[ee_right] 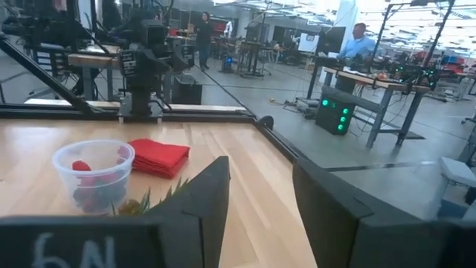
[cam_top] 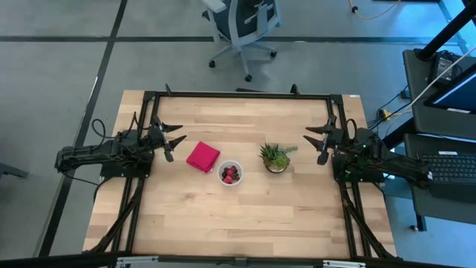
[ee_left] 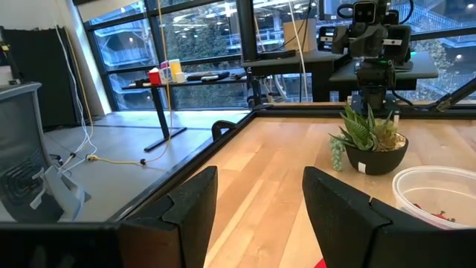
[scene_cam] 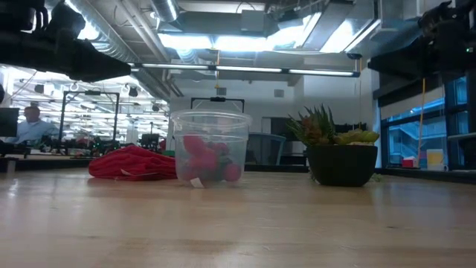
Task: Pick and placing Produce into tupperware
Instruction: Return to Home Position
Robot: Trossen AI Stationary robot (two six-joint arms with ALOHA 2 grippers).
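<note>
Cup (cam_top: 221, 173) is sitting near the centre of the table (cam_top: 245, 223), holding the fruit (cam_top: 230, 176): several red and dark pieces, exact count unclear, none lying loose. One red cloth (cam_top: 202, 157) at its 10 o'clock, one plant (cam_top: 276, 157) at 2 o'clock. Left gripper (cam_top: 181, 134) is hovering at 9 o'clock and right gripper (cam_top: 307, 135) at 3 o'clock, both partly open, carrying nothing. Risk: an arm swinging low could be tipping the cup or plant.

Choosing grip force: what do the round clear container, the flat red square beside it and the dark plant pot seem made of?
Round clear container: thin translucent plastic; the fruit shows through its wall. Flat red square: apparently folded cloth, matte, with soft rumpled edges. Dark plant pot: smooth and black; plastic or ceramic, cannot tell.
</note>
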